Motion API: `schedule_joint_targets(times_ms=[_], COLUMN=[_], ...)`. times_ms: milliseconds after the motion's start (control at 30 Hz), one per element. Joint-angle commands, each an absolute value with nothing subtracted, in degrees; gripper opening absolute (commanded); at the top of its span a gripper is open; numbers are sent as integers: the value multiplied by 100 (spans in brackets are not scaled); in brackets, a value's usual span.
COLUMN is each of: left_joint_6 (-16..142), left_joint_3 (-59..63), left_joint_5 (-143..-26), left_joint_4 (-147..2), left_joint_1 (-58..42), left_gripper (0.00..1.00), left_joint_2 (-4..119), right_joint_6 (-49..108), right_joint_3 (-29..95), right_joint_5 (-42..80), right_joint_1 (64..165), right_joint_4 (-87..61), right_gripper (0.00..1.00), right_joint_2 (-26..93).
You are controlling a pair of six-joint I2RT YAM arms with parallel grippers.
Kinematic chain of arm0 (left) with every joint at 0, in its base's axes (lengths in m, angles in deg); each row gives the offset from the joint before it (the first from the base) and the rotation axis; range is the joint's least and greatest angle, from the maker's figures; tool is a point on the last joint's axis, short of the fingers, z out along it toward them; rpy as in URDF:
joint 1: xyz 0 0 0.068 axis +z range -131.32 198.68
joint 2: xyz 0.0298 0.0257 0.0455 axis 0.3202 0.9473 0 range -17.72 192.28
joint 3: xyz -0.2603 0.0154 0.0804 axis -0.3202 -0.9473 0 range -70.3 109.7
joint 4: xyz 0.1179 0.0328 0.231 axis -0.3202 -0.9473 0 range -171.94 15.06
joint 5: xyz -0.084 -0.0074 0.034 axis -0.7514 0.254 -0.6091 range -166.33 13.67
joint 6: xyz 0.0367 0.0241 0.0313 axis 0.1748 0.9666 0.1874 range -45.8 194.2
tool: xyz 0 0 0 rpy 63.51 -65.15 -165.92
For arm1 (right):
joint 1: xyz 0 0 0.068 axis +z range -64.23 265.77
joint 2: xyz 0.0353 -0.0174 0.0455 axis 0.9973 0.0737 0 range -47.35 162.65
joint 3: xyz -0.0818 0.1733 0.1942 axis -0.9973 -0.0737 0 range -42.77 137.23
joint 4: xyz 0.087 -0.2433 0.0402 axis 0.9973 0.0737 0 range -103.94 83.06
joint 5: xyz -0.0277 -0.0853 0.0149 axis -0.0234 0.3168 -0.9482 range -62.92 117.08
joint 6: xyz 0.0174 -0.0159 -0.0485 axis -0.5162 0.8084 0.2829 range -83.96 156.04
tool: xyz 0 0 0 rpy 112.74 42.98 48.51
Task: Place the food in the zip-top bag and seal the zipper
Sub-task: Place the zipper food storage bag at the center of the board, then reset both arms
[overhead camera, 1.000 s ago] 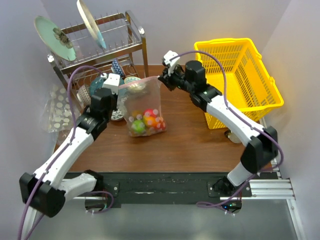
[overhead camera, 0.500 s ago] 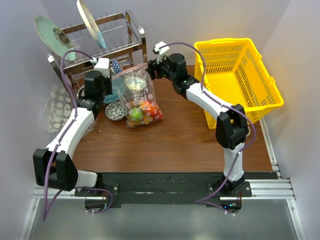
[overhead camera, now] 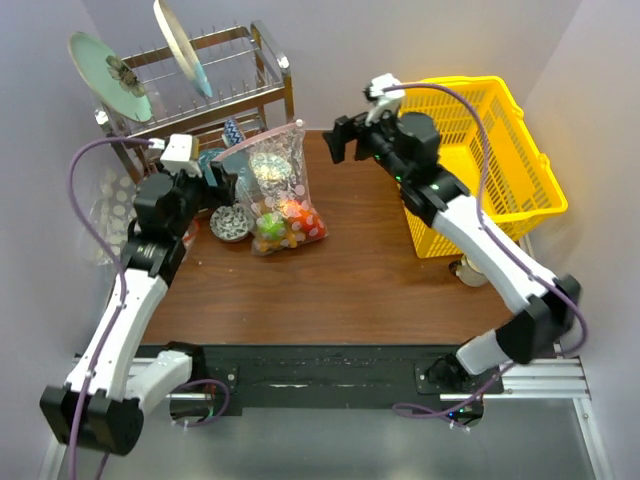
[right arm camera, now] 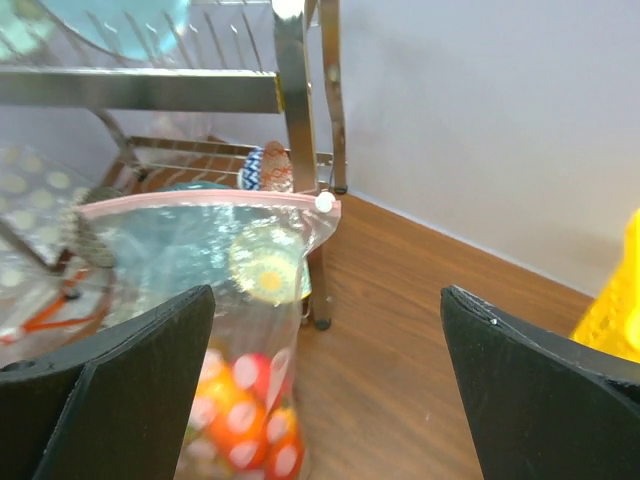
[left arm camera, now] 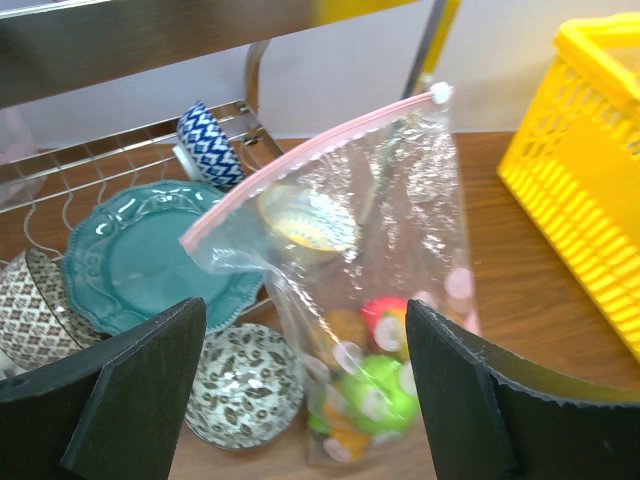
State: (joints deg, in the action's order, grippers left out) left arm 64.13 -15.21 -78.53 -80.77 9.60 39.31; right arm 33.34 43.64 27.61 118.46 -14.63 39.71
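white left arm [overhead camera: 125, 320] and right arm [overhead camera: 490, 250], chunky black joints [overhead camera: 165, 205], purple cables [overhead camera: 72, 190] off both, white wrist boxes [overhead camera: 178, 152], black end effector fingers [left arm camera: 130, 400]

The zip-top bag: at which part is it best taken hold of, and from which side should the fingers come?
Probably the pink zipper strip, from above. The zip-top bag stands upright, the food weighing its bottom, so that stiff strip is its highest, free edge; the thin film below gives little to pinch.

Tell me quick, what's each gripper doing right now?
Left gripper: open, holding nothing.
Right gripper: open, holding nothing.
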Motion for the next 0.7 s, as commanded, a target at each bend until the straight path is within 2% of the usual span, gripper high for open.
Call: schedule_joint_targets(times_ms=[0,133,233,367,500,600,667], left_joint_6=[5803,5671,5662,5767,5829,5768,5750], left_joint_3=[-1791,-2028,-2301,-2503,-2670,-3030,-3197], left_joint_5=[-8318,-8529,-8801,-8794,-8556,-8503,-8547], left_joint_4=[-8486,-8953,-9225,-9656,-9806,-9596,-9428], left_joint_1=[971,963,971,971,971,971,971], left_gripper=[86,89,99,100,100,100,100], left_joint_2=[3274,2825,2500,2210,1780,1298,989], right_joint_6=[2665,1751,951,98,219,1017,1011], right_joint_3=[3776,2293,1659,1006,725,514,356], right_joint_5=[3068,3972,3825,3517,3272,2360,2339], right_joint_1=[11864,11864,11864,11864,11864,11873,11864], right_joint_4=[-24,319,914,1427,1805,1692,1709], right_gripper=[99,99,99,99,99,99,99], right_joint_2=[3010,1718,786,-242,-1190,-1605,-1773])
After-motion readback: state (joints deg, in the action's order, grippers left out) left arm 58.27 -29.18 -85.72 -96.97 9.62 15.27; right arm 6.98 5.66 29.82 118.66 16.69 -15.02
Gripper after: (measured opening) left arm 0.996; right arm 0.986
